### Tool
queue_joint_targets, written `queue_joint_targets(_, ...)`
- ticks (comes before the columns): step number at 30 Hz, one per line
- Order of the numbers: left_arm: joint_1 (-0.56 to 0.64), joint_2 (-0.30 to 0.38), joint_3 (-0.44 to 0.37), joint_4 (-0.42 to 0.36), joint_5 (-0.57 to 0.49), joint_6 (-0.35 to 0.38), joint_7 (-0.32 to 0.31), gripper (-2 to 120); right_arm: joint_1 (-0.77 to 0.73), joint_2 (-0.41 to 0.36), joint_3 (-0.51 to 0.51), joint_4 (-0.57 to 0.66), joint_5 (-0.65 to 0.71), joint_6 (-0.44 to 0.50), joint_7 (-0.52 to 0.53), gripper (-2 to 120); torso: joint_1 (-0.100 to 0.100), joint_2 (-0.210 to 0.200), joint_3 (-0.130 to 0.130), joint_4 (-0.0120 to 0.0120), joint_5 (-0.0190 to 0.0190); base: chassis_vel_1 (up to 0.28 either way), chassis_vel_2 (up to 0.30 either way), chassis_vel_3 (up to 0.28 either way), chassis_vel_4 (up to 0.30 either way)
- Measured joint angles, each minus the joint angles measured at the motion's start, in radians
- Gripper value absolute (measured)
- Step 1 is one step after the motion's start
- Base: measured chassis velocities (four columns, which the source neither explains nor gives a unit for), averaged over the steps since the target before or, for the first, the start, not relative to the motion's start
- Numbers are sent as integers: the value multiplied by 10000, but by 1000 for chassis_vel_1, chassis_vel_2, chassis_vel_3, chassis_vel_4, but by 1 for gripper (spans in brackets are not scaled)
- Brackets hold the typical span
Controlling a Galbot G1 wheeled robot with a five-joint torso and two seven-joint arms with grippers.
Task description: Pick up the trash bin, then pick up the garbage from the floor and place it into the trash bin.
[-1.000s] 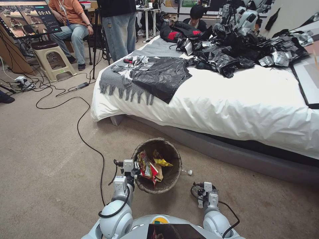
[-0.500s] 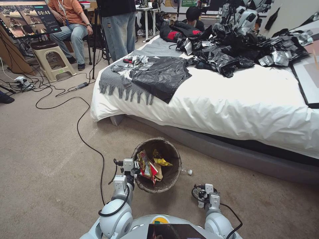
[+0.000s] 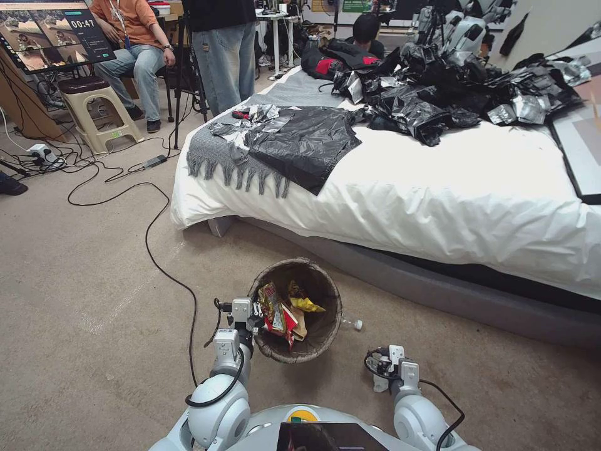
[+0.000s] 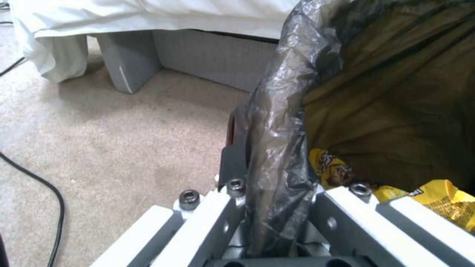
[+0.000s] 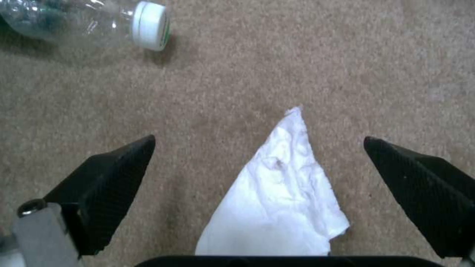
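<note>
- The left gripper (image 4: pixel 277 222) is clamping the bagged rim of the bin (image 3: pixel 325 294), which is sitting on the carpet (image 3: pixel 94 263) in front of the bed (image 3: pixel 469 188), wrappers (image 3: pixel 282 313) lying inside.
- The right gripper (image 5: pixel 257 193) is hanging low over the carpet beside the bin, jaws spread wide, with a white tissue (image 5: pixel 282 193) lying flat between the two pads (image 5: pixel 109 185).
- The tissue is not yet being touched; the pads are standing apart from it on both sides.
- Doing this well probably means going straight down until the tips are brushing the carpet, then closing slowly so the thin paper is bunching up between the pads rather than sliding out.
- The tissue is limp and light, so a shallow pinch is likely catching only an edge; centring on its broad part looks safer than on the narrow point.
- A clear bottle (image 5: pixel 74 22) is lying on the carpet near the tissue, apart from it, and is waiting its turn.
- The left grip should be holding the rim steady for the drop.
</note>
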State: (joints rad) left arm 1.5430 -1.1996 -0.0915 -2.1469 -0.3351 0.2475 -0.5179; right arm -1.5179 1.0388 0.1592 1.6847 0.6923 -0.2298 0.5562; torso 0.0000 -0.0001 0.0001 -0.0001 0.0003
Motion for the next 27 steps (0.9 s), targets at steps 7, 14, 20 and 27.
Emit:
queue_joint_targets(7,7,-22,1,1,14,0,-1,0,84,-113,-2,59,436,-287,78,100,0,0,0,1,-3,0,0,0,0)
queue_joint_targets(14,9,-41,1,0,25,2,-2,0,179,-195,10,124,982,-554,198,100,0,0,0,2,-3,0,0,0,0)
queue_joint_targets(20,-1,-70,11,6,33,3,-1,0,246,-210,15,90,1242,-690,338,100,0,0,0,1,-3,0,0,0,0)
queue_joint_targets(27,-1,-78,17,18,41,4,1,0,283,-194,15,-59,1340,-763,381,100,0,0,-1,1,-3,0,0,0,0)
